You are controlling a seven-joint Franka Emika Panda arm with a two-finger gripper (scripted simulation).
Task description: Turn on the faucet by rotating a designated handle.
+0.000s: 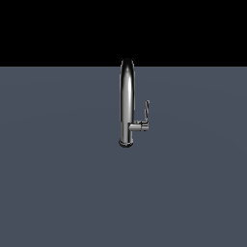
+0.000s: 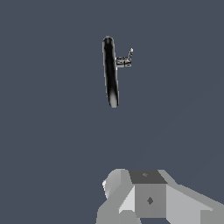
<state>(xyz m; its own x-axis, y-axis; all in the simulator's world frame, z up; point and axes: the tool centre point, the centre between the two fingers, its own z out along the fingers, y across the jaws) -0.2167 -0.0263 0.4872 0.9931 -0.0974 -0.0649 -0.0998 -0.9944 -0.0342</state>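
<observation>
The faucet (image 1: 127, 101) is a tall, shiny chrome tube with an arched top, standing upright on a round base on the grey floor. A short stub (image 1: 139, 126) sticks out low on the side towards the exterior view's right. The handle (image 1: 146, 110), a thin chrome lever, rises from the end of the stub. The arm does not show in the exterior view. In the wrist view the faucet (image 2: 110, 72) and the handle (image 2: 129, 56) are seen from above and at a distance. Grey parts of my gripper (image 2: 148, 197) show at the picture's edge, far from the faucet, with nothing between them. How the jaws stand is unclear.
A flat grey floor (image 1: 58, 183) surrounds the faucet. A black background lies beyond its far edge.
</observation>
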